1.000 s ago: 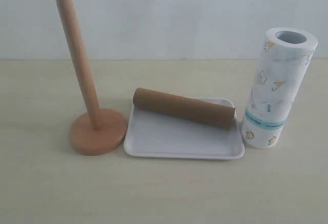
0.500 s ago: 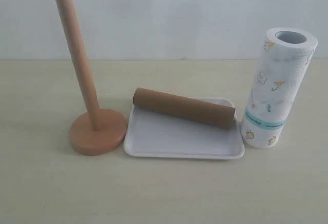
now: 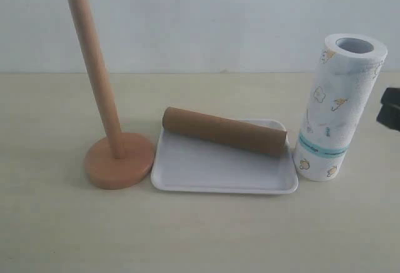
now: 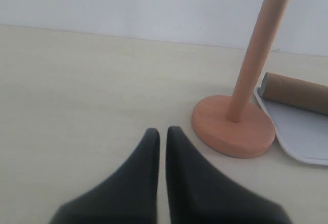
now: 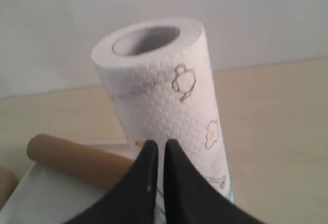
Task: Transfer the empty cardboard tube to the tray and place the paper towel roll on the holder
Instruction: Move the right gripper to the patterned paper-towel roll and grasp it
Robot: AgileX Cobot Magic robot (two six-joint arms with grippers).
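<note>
Beige tabletop [image 3: 200,235], white wall [image 3: 219,17] (plain)

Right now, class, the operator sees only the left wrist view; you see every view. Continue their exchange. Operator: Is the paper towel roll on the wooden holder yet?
Observer: No. The paper towel roll stands upright on the table, just right of the tray.
Operator: Where is the other end of the cardboard tube?
Observer: Over the tray's far right corner, close to the roll.
Operator: And the right fingers?
Observer: Shut, holding nothing, pointing at the roll from nearby.
</note>
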